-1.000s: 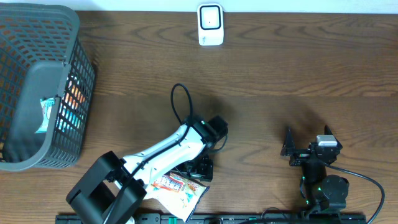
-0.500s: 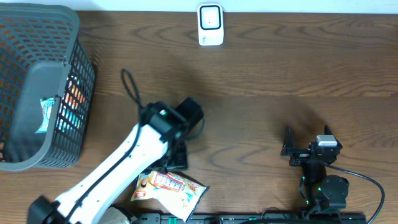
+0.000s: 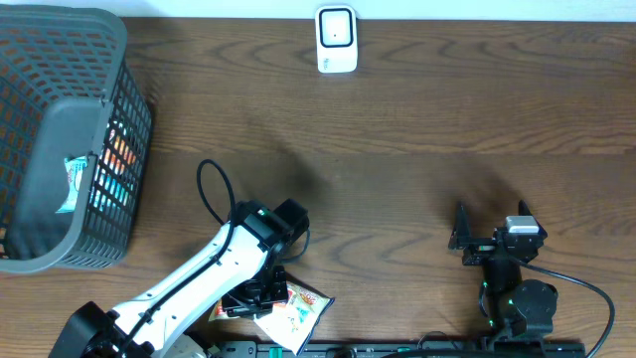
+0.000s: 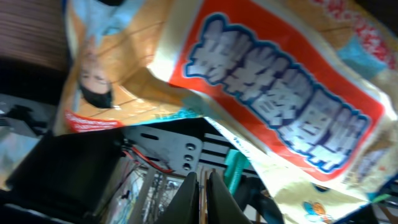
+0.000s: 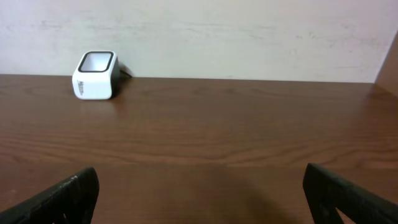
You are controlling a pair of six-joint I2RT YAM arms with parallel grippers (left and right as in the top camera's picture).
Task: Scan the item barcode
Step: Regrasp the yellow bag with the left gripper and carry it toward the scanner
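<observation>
Table surroundings: a dark mesh basket [image 3: 70, 60] stands at the far left edge, with coloured packets lying inside it. A white scanner [image 3: 337, 40] sits at the far edge of the wooden table [image 3: 447, 119], well apart from both arms. The stretch of table between the scanner and the arms is bare wood. A black cable [image 3: 211, 184] loops up from the left arm's wrist.

Task item: the snack packet [image 3: 298, 310] lies at the near edge of the table, in front of the arm bases. Its left part is covered by the left gripper [image 3: 260, 295], and only its right part is seen from overhead. In the left wrist view the packet fills the upper frame, crumpled and close. The fingers [image 4: 189, 193] are pressed together below it. Whether an edge of the packet is pinched between them cannot be told.

The right gripper [image 3: 489, 237] is parked near its base with its jaws spread wide and nothing between them.

Compared with one second ago: the left gripper is shifted from the packet's right side to its left part. Its jaws, then wide apart, are now closed. Half a second ago the packet was fully uncovered. The right arm, basket and scanner are unchanged.
</observation>
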